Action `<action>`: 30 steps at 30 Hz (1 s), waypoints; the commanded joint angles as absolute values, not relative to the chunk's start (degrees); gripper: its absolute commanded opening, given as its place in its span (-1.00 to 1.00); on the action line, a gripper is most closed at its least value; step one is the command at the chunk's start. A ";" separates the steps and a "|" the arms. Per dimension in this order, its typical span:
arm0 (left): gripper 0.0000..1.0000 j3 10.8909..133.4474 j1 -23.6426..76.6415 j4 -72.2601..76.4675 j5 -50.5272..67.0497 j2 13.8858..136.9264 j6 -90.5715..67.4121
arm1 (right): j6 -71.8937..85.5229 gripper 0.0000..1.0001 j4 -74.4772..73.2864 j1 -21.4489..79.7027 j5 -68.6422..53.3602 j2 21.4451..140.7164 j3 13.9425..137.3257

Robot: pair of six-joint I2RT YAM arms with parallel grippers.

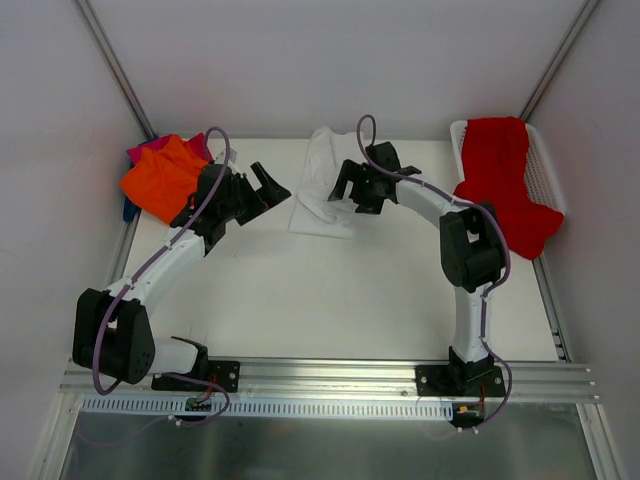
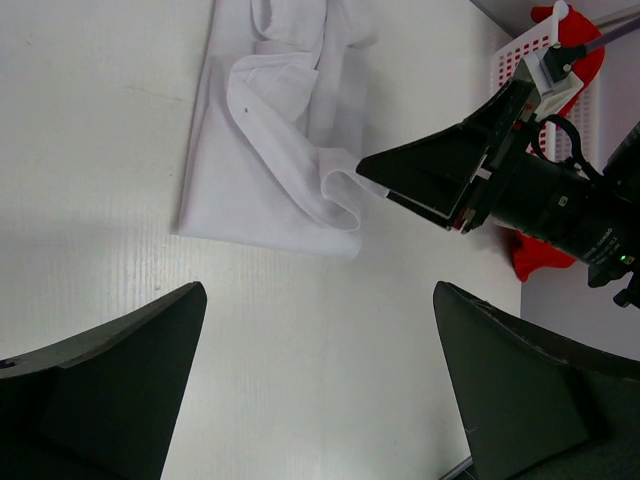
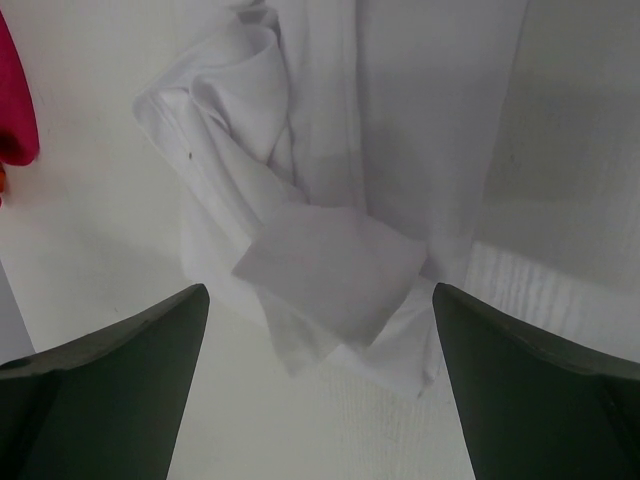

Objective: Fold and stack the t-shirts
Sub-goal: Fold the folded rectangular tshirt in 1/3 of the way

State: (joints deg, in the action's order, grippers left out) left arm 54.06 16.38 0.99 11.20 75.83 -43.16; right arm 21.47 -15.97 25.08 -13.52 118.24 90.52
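- Shirt of soft white cloth (image 1: 318, 190) lies crumpled and partly folded on the flat white desk (image 1: 300, 300), near the middle of the far edge.
- Right gripper (image 3: 320, 390) hangs just over the near end of this shirt, with its two dark fingers wide apart, holding nothing.
- Left gripper (image 2: 320, 390) is left of the white shirt and apart from it, over bare desk; its fingers are wide apart too and hold nothing.
- Orange cloth shirt (image 1: 163, 180) sits in the far left corner on top of a pink cloth shirt (image 1: 145, 150), with a bit of something blue (image 1: 129, 210) peeking out below.
- Red cloth shirt (image 1: 500, 170) hangs over a white plastic mesh basket (image 1: 545, 165) in the far right corner.
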 commanded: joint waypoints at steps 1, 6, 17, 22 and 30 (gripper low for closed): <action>0.98 53.53 15.64 2.20 9.49 74.88 -41.05 | 21.45 0.99 -13.19 23.47 -13.19 119.44 93.43; 0.98 53.88 15.73 2.20 9.49 74.97 -40.61 | 21.27 0.99 -10.63 20.04 -9.32 117.87 94.22; 0.98 53.17 15.65 2.28 8.61 74.00 -40.78 | 22.94 0.99 -10.02 26.26 -2.81 95.46 77.17; 0.98 53.44 15.64 2.55 8.61 73.83 -41.13 | 25.05 0.99 -9.58 31.02 -4.65 99.57 79.10; 0.98 51.94 15.64 2.55 8.35 72.25 -40.96 | 27.95 0.90 -8.35 33.22 -7.56 111.17 84.64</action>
State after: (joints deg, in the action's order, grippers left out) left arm 52.60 16.38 1.08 9.69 74.85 -41.63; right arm 25.93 -9.17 33.41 -6.11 108.90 81.43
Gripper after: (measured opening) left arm 0.990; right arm 0.955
